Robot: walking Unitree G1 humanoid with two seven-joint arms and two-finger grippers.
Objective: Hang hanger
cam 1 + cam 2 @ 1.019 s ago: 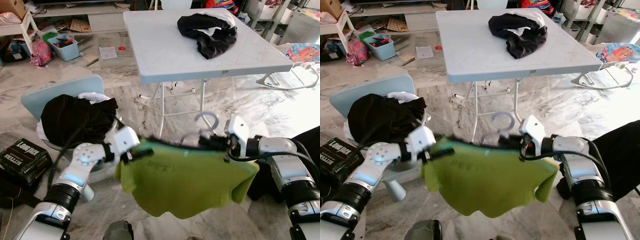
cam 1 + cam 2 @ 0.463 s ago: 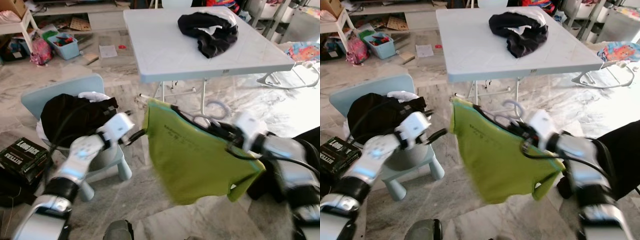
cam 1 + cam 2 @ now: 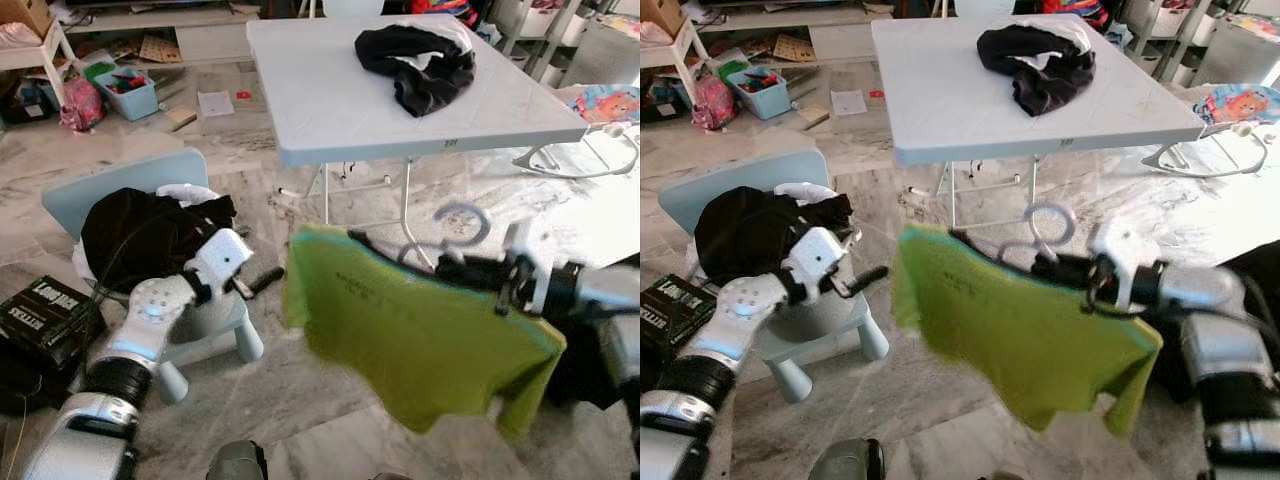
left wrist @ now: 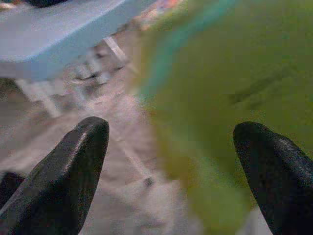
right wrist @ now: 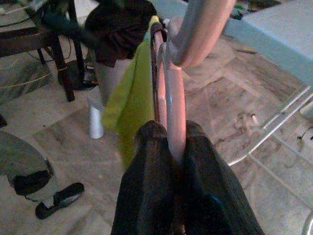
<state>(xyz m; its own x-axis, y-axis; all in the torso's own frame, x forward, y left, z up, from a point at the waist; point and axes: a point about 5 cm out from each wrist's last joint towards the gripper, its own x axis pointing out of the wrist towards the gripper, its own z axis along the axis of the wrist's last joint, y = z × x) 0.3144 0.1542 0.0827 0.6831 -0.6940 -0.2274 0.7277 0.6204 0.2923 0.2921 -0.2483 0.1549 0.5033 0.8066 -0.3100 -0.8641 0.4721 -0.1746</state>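
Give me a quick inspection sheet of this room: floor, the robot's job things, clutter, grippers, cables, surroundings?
Surface: marble floor, bare patch in front of the robot.
Job's things: green shirt draped on a pink hanger, hook pointing up.
Clutter: black clothes on the white table; more dark clothes piled on a small blue chair; black box on the floor.
Grippers: right gripper shut on the hanger; left gripper open, apart from the shirt.
Cables: black cables run along both arms.
Surroundings: toy bin, low shelving, rocker frame to the right.
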